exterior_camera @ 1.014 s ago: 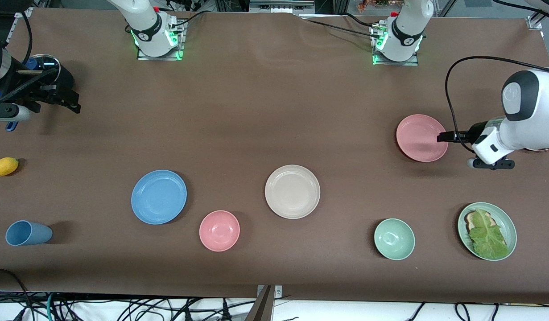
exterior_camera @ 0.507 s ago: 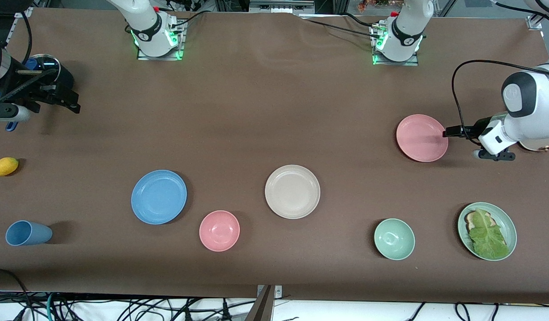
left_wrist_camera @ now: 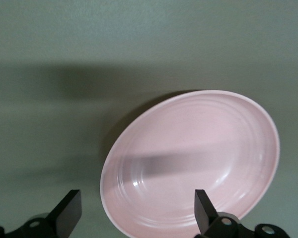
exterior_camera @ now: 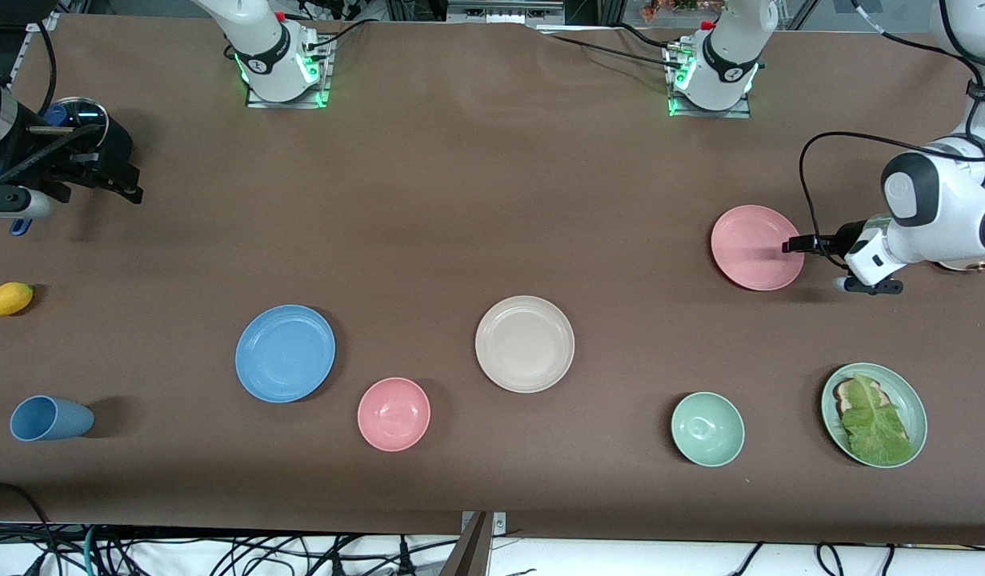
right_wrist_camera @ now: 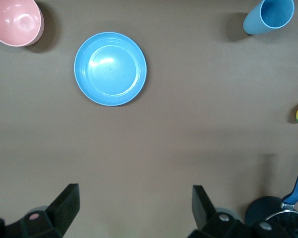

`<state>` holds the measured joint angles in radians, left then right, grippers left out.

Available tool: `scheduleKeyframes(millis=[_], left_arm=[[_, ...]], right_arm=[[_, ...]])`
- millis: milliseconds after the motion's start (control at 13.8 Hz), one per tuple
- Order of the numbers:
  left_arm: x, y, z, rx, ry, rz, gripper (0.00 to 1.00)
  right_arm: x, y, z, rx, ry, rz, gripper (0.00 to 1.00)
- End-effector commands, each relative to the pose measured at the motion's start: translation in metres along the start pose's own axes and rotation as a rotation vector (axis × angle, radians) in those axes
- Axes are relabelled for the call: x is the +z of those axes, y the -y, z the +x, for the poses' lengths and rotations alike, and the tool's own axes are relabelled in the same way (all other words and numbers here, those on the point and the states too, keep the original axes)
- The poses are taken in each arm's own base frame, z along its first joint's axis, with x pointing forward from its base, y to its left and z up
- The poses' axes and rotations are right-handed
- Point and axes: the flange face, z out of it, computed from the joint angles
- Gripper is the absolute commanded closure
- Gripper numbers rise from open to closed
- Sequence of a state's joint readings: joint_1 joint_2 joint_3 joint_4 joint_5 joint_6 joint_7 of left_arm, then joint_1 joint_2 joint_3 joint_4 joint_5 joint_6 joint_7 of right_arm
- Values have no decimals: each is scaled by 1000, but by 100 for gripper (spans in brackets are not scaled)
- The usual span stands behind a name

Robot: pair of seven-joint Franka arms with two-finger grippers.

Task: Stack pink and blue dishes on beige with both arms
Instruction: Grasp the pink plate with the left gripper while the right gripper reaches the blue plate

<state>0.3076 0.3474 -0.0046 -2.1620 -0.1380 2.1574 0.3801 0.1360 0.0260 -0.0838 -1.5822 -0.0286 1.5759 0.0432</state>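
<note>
The pale pink plate (exterior_camera: 757, 247) lies flat toward the left arm's end of the table. My left gripper (exterior_camera: 794, 245) is open and low at the plate's rim on the side away from the table's middle. In the left wrist view the pink plate (left_wrist_camera: 193, 163) fills the space ahead, its edge between the spread fingertips (left_wrist_camera: 203, 210) of the left gripper (left_wrist_camera: 135, 214). The beige plate (exterior_camera: 525, 344) rests mid-table. The blue plate (exterior_camera: 285, 353) lies toward the right arm's end, also visible as the blue plate (right_wrist_camera: 110, 68). My right gripper (exterior_camera: 128, 188) waits open and empty (right_wrist_camera: 134, 208) over bare table.
A pink bowl (exterior_camera: 394, 414) sits between the blue and beige plates, nearer the front camera. A mint bowl (exterior_camera: 707, 429) and a green plate with lettuce (exterior_camera: 874, 414) lie nearer the camera than the pink plate. A blue cup (exterior_camera: 50, 418), lemon (exterior_camera: 8, 298) and pan (exterior_camera: 76, 112) stand by the right arm's end.
The left gripper drew slightly off the pink plate's rim, then came back onto it while its wrist and elbow swung. The right arm and all dishes stayed put.
</note>
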Motion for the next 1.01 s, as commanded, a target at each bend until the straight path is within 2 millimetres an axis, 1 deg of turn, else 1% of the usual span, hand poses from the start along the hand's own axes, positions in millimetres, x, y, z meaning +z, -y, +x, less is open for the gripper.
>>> scheduleKeyframes(millis=[0, 72, 290, 362, 434, 507, 579, 652, 724, 796, 869, 941], left_arm=[[11, 2, -9, 25, -37, -12, 0], [16, 4, -11, 41, -54, -6, 0], [30, 6, -18, 48, -77, -26, 0], [31, 6, -18, 47, -81, -24, 0], [33, 7, -17, 47, -81, -23, 2], [33, 7, -17, 46, -84, -22, 19], [33, 8, -17, 45, -84, -22, 52], [32, 8, -16, 45, -85, -21, 82], [33, 8, -17, 43, -81, -23, 100], [33, 6, -17, 45, -77, -25, 100], [33, 6, -17, 47, -76, -26, 100], [33, 6, -17, 47, -74, -27, 100]], right_arm=[[15, 2, 18, 10, -1, 8, 0], [31, 4, 27, 8, 15, 0, 0], [59, 7, 48, 6, 7, -2, 0], [72, 9, 54, 4, 17, -3, 0], [87, 11, 62, 2, 29, -6, 0], [100, 12, 67, 1, 40, -8, 0], [103, 12, 70, 3, 33, -7, 0], [106, 11, 72, -13, 21, -7, 0], [111, 10, 76, -10, 21, -4, 0], [116, 12, 78, -14, 20, -8, 0], [133, 17, 84, -26, 35, -14, 0], [155, 20, 91, -25, 44, -12, 0]])
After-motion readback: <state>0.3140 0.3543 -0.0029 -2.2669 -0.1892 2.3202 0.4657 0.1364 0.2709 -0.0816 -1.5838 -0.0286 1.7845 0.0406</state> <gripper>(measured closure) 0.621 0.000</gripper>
